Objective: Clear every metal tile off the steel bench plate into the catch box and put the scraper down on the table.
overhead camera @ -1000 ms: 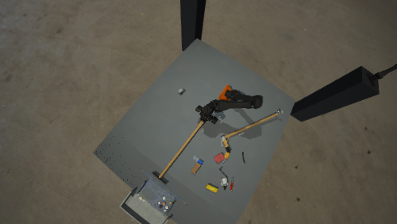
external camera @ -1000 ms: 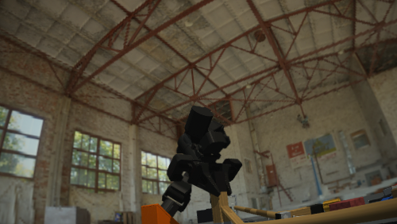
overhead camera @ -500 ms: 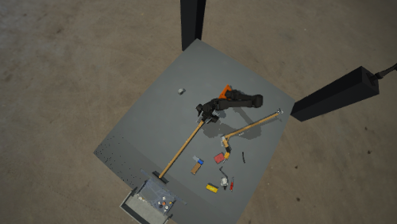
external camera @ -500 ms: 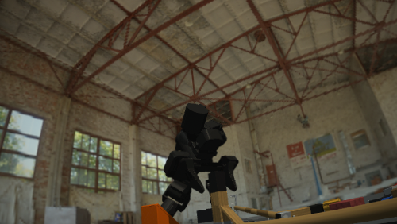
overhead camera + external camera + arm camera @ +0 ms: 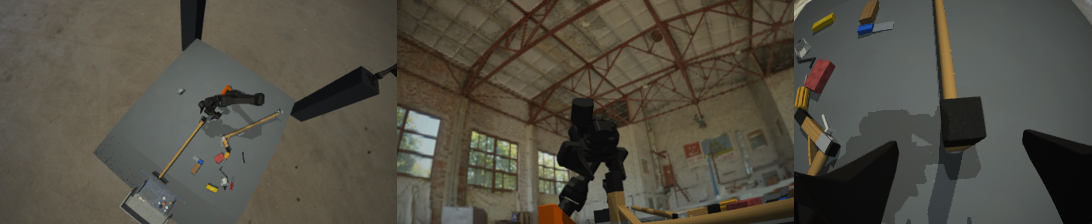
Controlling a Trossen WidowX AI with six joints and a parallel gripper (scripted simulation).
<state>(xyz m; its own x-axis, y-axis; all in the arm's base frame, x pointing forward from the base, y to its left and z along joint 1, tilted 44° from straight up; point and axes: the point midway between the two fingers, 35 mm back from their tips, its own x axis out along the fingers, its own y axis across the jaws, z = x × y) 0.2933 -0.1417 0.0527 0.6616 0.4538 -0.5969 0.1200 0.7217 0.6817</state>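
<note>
In the wrist view, 1 red block [image 5: 219,158] [image 5: 820,76] lies left of the claw, nearer than 1 yellow block [image 5: 212,188] [image 5: 824,22] and 1 brown block [image 5: 196,168] [image 5: 869,11].
</note>
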